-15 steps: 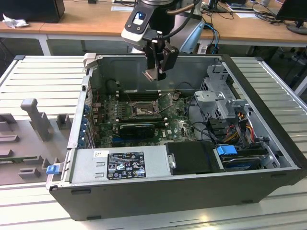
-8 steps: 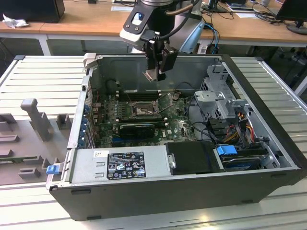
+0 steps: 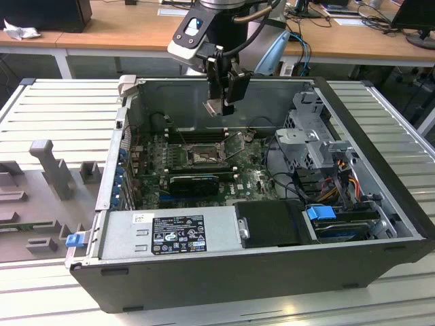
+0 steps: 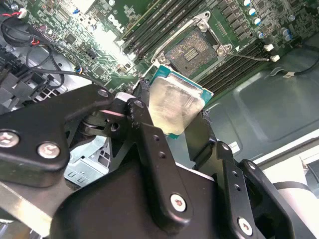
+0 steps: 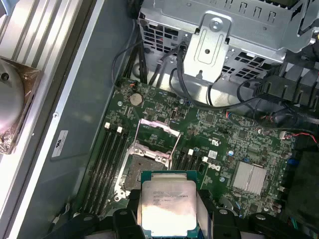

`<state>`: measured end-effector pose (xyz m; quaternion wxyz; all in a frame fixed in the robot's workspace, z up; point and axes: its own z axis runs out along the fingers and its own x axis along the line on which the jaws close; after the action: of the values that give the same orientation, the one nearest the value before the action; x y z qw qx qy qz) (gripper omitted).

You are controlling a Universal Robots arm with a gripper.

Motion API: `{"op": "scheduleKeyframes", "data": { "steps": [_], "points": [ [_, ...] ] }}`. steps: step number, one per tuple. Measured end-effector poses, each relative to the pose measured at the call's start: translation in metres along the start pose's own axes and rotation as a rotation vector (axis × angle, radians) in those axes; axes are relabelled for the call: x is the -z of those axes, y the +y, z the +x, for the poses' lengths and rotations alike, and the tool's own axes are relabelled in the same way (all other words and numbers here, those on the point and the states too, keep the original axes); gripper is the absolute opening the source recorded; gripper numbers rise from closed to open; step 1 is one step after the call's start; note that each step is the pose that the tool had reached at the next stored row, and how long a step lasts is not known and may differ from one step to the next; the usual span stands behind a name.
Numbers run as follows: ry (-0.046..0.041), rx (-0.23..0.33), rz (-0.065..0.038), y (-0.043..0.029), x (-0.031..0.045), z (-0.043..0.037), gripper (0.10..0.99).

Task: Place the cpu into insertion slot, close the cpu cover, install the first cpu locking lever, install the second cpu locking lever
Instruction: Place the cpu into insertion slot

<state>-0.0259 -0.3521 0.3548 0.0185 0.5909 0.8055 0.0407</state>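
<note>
Ribbed grey metal forms the worktop (image 3: pixel 61 109) on which an open computer case (image 3: pixel 380 204) lies on its side, and wooden desks (image 3: pixel 122 20) stand behind it. The gripper (image 3: pixel 221 106) hangs inside the case, above the green motherboard (image 3: pixel 253 180) and not touching it. Its jaws are pinching the cpu (image 5: pixel 167 209) by two opposite edges, so the chip sits flat between them with its pale metal top turned up toward the camera in the first wrist view. In the second wrist view the black fingers (image 4: pixel 144 107) press on the sides of the chip, and the green rim of the chip shows around the silvery plate. The insertion slot (image 5: pixel 143 165) is below the jaws and a little ahead of them, with a clear gap between it and the chip. It has nothing in it, and its dark centre is visible. The cpu cover (image 5: pixel 159 126) is lifted open, standing at the edge of the slot that is farther from the jaws. Long black memory slots (image 5: pixel 107 159) run on both sides of the slot. A grey power supply (image 3: pixel 170 231) with a label sits well apart from the jaws, at the near wall of the case in the exterior view.
</note>
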Motion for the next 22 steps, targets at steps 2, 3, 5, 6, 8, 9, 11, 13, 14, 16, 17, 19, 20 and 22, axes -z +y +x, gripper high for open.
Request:
{"op": "scheduleKeyframes", "data": {
  "steps": [2, 3, 5, 6, 8, 9, 11, 13, 14, 16, 17, 19, 20, 22],
  "points": [
    [-0.0012, -0.013, 0.000, 0.0000, -0.0004, 0.0000, 0.529],
    [-0.0017, -0.019, 0.000, -0.0001, -0.0006, 0.0000, 0.529],
    [-0.0023, -0.026, -0.001, -0.0001, -0.0008, 0.0000, 0.529],
    [-0.0028, -0.032, -0.001, -0.0001, -0.0010, 0.0000, 0.529],
    [-0.0035, -0.040, -0.001, -0.0001, -0.0013, 0.0000, 0.529],
    [-0.0040, -0.045, -0.001, -0.0001, -0.0015, 0.0000, 0.529],
    [-0.0049, -0.055, -0.001, -0.0002, -0.0019, 0.0000, 0.529],
    [-0.0057, -0.064, -0.001, -0.0002, -0.0021, 0.0000, 0.529],
    [-0.0060, -0.068, -0.001, -0.0002, -0.0023, 0.0000, 0.529],
    [-0.0066, -0.075, -0.001, -0.0002, -0.0027, 0.0000, 0.529],
    [-0.0072, -0.082, -0.002, -0.0003, -0.0030, 0.0000, 0.529],
    [-0.0082, -0.093, -0.002, -0.0003, -0.0035, 0.0000, 0.529],
    [-0.0091, -0.103, -0.002, -0.0003, -0.0038, -0.0001, 0.529],
    [-0.0127, -0.146, -0.003, -0.0005, -0.0047, -0.0001, 0.529]
  ]
}}
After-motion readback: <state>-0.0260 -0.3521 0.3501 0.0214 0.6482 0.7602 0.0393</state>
